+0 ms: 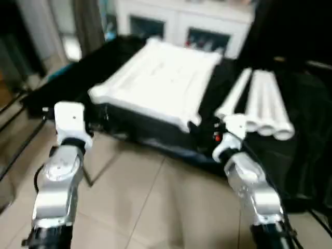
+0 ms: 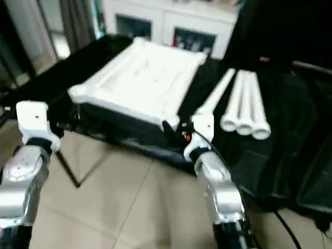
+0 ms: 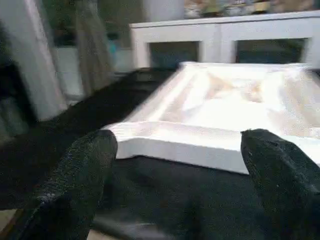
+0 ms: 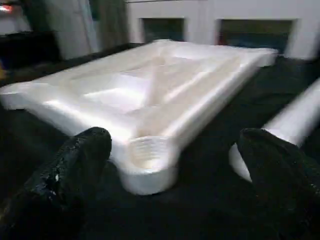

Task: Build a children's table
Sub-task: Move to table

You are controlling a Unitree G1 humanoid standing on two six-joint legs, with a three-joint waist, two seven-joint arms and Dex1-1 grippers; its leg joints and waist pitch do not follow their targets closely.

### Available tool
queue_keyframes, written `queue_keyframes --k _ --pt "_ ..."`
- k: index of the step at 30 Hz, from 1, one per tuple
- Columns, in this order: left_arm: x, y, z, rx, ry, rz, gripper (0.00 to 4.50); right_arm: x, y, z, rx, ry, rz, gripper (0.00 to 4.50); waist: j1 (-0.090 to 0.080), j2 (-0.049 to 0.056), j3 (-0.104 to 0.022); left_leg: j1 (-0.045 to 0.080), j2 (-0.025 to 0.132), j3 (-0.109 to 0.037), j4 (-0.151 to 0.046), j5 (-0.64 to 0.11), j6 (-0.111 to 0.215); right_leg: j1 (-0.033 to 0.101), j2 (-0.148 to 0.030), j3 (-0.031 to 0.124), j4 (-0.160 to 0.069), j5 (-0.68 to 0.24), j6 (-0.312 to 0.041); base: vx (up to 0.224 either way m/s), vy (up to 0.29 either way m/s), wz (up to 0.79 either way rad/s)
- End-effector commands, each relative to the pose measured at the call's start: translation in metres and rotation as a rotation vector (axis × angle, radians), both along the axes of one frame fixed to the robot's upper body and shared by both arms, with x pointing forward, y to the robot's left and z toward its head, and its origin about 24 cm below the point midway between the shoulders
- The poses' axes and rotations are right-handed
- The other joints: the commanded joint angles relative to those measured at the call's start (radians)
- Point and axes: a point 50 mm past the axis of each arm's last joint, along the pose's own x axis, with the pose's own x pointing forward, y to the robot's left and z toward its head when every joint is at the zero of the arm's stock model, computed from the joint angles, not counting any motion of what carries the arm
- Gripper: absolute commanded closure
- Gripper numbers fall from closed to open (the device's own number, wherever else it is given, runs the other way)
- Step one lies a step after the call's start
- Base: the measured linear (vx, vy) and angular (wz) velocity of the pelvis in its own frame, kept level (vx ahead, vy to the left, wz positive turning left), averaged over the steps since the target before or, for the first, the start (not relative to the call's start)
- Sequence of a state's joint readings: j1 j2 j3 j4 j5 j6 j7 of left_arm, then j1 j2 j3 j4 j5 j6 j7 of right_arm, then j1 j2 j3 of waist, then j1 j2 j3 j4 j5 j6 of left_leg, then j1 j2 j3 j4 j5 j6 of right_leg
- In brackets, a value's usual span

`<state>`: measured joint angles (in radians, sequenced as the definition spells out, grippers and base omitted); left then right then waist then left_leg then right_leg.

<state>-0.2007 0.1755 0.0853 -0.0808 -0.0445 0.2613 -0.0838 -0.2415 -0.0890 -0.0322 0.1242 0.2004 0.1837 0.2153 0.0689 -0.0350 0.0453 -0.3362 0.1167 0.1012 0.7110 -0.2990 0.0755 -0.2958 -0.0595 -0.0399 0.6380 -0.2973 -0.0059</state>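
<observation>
The white tabletop (image 1: 155, 78) lies upside down on a black-covered surface, ribbed underside up. One round corner socket (image 4: 147, 152) faces my right gripper. To its right lie several white tube legs (image 1: 265, 106) side by side, open ends towards me, one of them slanted (image 1: 233, 96). My left gripper (image 3: 177, 142) is open, hanging just short of the tabletop's near left corner (image 3: 130, 137), with nothing between its fingers. My right gripper (image 4: 175, 137) is open too, in front of the near right corner, with a leg (image 4: 295, 125) just beyond one finger.
The black cloth (image 1: 78, 78) drapes a low stand whose front edge is close to both wrists. A white cabinet (image 1: 197, 26) with glass doors stands behind. Tiled floor (image 1: 155, 207) lies under my forearms. Dark bags (image 1: 311, 150) sit at the right.
</observation>
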Motion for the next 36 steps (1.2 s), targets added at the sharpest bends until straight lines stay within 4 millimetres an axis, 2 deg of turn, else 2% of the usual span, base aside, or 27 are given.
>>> queue_keyframes --k 1,3,4,5,6,8,10,11,12,13,14,15,16,17,18,19,21,23,24,26,29,30,31,32,33,35,36 --pt "-0.001 0.008 -0.001 0.017 0.013 0.02 0.05 0.004 0.005 0.006 0.025 -0.025 -0.01 0.0 0.033 0.008 -0.034 -0.087 0.049 -0.012 -0.039 0.081 -0.038 0.105 -0.157 0.102 -0.151 -0.23 -0.312 0.065 -0.009 0.01" --pt "-0.002 0.007 0.0 0.011 0.014 0.011 0.05 0.004 0.004 0.006 0.036 -0.021 -0.026 0.0 -0.002 0.075 -0.038 0.011 0.111 -0.037 -0.194 -0.016 -0.031 0.039 -0.011 -0.024 -0.084 -0.196 -0.19 0.073 0.014 -0.02" --pt "-0.002 0.009 0.0 0.009 0.017 0.013 0.05 0.004 0.004 0.007 0.034 -0.023 -0.029 0.0 -0.031 0.086 -0.061 0.074 0.14 -0.086 -0.2 -0.004 0.023 -0.001 0.01 -0.042 -0.02 -0.128 -0.157 0.137 0.058 -0.03" --pt "-0.002 0.01 -0.001 0.009 0.023 0.02 0.05 0.003 0.003 0.008 0.03 -0.026 -0.032 0.0 -0.053 0.082 -0.077 0.158 0.181 -0.15 -0.187 0.03 0.191 -0.095 -0.001 -0.037 0.058 -0.099 -0.078 0.137 0.058 -0.03" --pt "-0.002 0.011 -0.002 0.01 0.027 0.025 0.05 0.002 0.003 0.008 0.036 -0.028 -0.035 0.0 -0.049 0.073 -0.075 0.149 0.191 -0.152 -0.174 0.099 0.313 -0.133 -0.018 -0.022 0.095 -0.064 0.002 0.136 0.017 0.04" --pt "-0.002 0.012 -0.002 0.005 0.029 0.026 0.05 0.0 0.002 0.007 0.035 -0.021 -0.045 0.0 -0.04 0.07 -0.057 0.105 0.168 -0.106 -0.194 0.057 0.338 -0.136 -0.021 -0.021 0.105 -0.01 0.035 0.077 -0.007 0.03" --pt "-0.003 0.012 -0.002 0.0 0.03 0.024 0.05 0.0 0.001 0.005 0.027 -0.011 -0.054 0.0 -0.037 0.008 -0.05 0.048 0.063 -0.013 -0.173 -0.125 0.212 -0.071 -0.067 0.031 -0.048 0.095 -0.045 0.068 -0.05 0.01" --pt "-0.003 0.013 -0.002 0.005 0.031 0.024 0.05 -0.002 0.002 0.004 0.032 -0.007 -0.05 0.0 0.005 -0.026 -0.045 0.053 -0.032 0.083 -0.059 -0.225 0.03 -0.006 -0.087 0.184 -0.14 -0.25 -0.212 0.085 -0.078 0.02" --pt "-0.004 0.013 -0.002 0.007 0.032 0.025 0.05 -0.003 0.003 0.003 0.032 -0.005 -0.046 0.0 0.047 -0.027 -0.032 0.01 -0.011 0.035 -0.006 -0.137 -0.062 0.046 -0.126 0.256 -0.169 -0.499 -0.296 0.113 -0.098 -0.21" --pt "-0.004 0.013 -0.002 0.008 0.032 0.025 0.05 -0.003 0.003 0.003 0.032 -0.005 -0.046 0.0 0.047 -0.027 -0.032 0.01 -0.011 0.035 -0.006 -0.137 -0.062 0.046 -0.126 0.256 -0.169 -0.499 -0.296 0.1 -0.069 -0.5" --pt "-0.005 0.013 0.0 0.01 0.029 0.025 0.05 -0.005 0.004 0.002 0.03 -0.001 -0.037 0.0 0.066 -0.022 -0.028 -0.022 -0.015 0.004 -0.002 -0.078 -0.152 0.072 -0.065 0.293 -0.149 -0.414 -0.313 0.1 -0.069 -0.5" --pt "-0.005 0.013 0.0 0.01 0.029 0.025 0.05 -0.006 0.004 0.002 0.03 0.0 -0.037 0.0 0.074 0.001 -0.025 0.01 -0.011 -0.004 -0.039 -0.079 -0.19 0.039 -0.003 0.302 -0.154 -0.343 -0.27 0.083 -0.045 -0.47" --pt "-0.005 0.013 0.001 0.012 0.027 0.024 0.05 -0.007 0.004 0.001 0.032 0.003 -0.03 0.0 0.065 0.013 -0.028 0.026 -0.004 -0.005 -0.086 -0.068 -0.201 0.028 0.039 0.286 -0.146 -0.318 -0.215 0.086 0.008 -0.35" --pt "-0.006 0.013 0.001 0.015 0.026 0.022 0.05 -0.009 0.004 0.0 0.03 0.005 -0.026 0.0 0.066 0.023 -0.028 -0.007 0.013 -0.023 -0.142 -0.021 -0.156 0.044 0.027 0.217 -0.125 -0.237 -0.183 0.086 0.008 -0.35" --pt "-0.007 0.012 0.002 0.018 0.025 0.017 0.05 -0.01 0.004 0.0 0.027 0.006 -0.022 0.0 0.007 0.09 -0.044 0.115 0.122 -0.113 -0.231 -0.187 -0.11 -0.104 0.048 0.104 0.005 -0.202 -0.104 0.129 0.014 -0.23" --pt "-0.007 0.011 0.001 0.02 0.027 0.011 0.05 -0.012 0.002 -0.001 0.025 0.006 -0.022 0.0 -0.021 0.07 -0.069 0.176 0.166 -0.166 -0.222 -0.149 0.076 -0.142 0.008 0.034 0.075 -0.079 -0.07 0.144 0.01 0.02" --pt "-0.007 0.01 0.001 0.021 0.027 -0.004 0.05 -0.014 0.0 0.001 0.016 0.003 -0.028 0.0 -0.038 0.053 -0.062 0.15 0.126 -0.121 -0.2 0.01 0.296 -0.18 -0.018 -0.009 0.082 0.049 0.006 0.131 0.016 0.07" --pt "-0.005 0.009 0.001 0.021 0.027 -0.012 0.05 -0.014 -0.005 0.003 0.008 -0.003 -0.044 0.0 -0.048 0.032 -0.065 0.14 0.074 -0.086 -0.17 0.109 0.312 -0.159 -0.037 0.002 0.018 0.113 -0.034 0.114 -0.019 0.02" --pt "-0.004 0.004 0.0 0.022 0.028 -0.021 0.05 -0.015 -0.01 0.004 0.006 -0.006 -0.058 0.0 -0.011 -0.004 -0.048 0.019 -0.031 -0.002 -0.103 0.033 0.202 -0.01 -0.12 0.094 -0.108 -0.041 -0.17 0.121 -0.036 0.07" --pt "-0.002 0.001 0.0 0.031 0.026 -0.039 0.05 -0.013 -0.013 0.006 0.006 -0.011 -0.063 0.0 0.024 -0.029 -0.073 -0.055 -0.006 -0.016 0.014 0.006 0.038 0.094 -0.205 0.173 -0.133 -0.157 -0.389 0.136 -0.028 0.12" --pt "0.0 -0.002 0.001 0.03 0.018 -0.057 0.05 -0.009 -0.014 0.009 0.011 -0.016 -0.066 0.0 0.037 -0.004 -0.048 -0.067 0.007 -0.021 -0.004 0.015 -0.178 0.08 -0.103 0.198 -0.122 -0.009 -0.466 0.127 -0.02 -0.12" --pt "0.002 -0.008 0.006 0.034 0.002 -0.086 0.05 -0.004 -0.016 0.014 0.014 -0.027 -0.071 0.0 0.003 0.05 -0.039 0.02 0.061 -0.004 -0.172 0.005 -0.273 -0.014 0.04 0.1 -0.089 -0.087 -0.219 0.099 0.023 -0.52" --pt "0.003 -0.009 0.007 0.039 -0.002 -0.099 0.05 -0.002 -0.016 0.015 0.014 -0.031 -0.07 0.0 -0.021 0.072 -0.033 0.058 0.115 -0.041 -0.208 -0.046 -0.269 -0.074 0.065 0.062 -0.017 -0.127 -0.134 0.112 0.04 -0.57" --pt "0.004 -0.01 0.008 0.043 -0.004 -0.108 0.05 -0.001 -0.015 0.016 0.014 -0.034 -0.069 0.0 -0.031 0.066 -0.063 0.164 0.208 -0.074 -0.214 -0.088 -0.216 -0.152 0.003 0.022 0.068 -0.112 -0.048 0.112 0.04 -0.57" --pt "0.004 -0.012 0.01 0.049 -0.01 -0.124 0.05 0.001 -0.014 0.019 0.007 -0.043 -0.061 0.0 -0.032 0.079 -0.054 0.123 0.172 -0.113 -0.221 -0.015 0.01 -0.145 -0.021 -0.004 0.075 -0.008 0.0 0.11 -0.011 -0.44" --pt "0.005 -0.013 0.012 0.042 -0.013 -0.14 0.05 0.0 -0.013 0.023 0.003 -0.055 -0.033 0.0 -0.041 0.058 -0.058 0.146 0.141 -0.078 -0.193 0.04 0.148 -0.167 -0.039 -0.012 0.045 0.088 -0.032 0.106 -0.021 -0.11" --pt "0.005 -0.014 0.013 0.036 -0.015 -0.151 0.05 -0.001 -0.012 0.025 0.003 -0.062 -0.015 0.0 -0.037 -0.009 -0.066 0.057 0.028 0.01 -0.144 0.048 0.183 -0.046 -0.073 0.039 -0.049 0.162 -0.118 0.126 -0.024 0.05"
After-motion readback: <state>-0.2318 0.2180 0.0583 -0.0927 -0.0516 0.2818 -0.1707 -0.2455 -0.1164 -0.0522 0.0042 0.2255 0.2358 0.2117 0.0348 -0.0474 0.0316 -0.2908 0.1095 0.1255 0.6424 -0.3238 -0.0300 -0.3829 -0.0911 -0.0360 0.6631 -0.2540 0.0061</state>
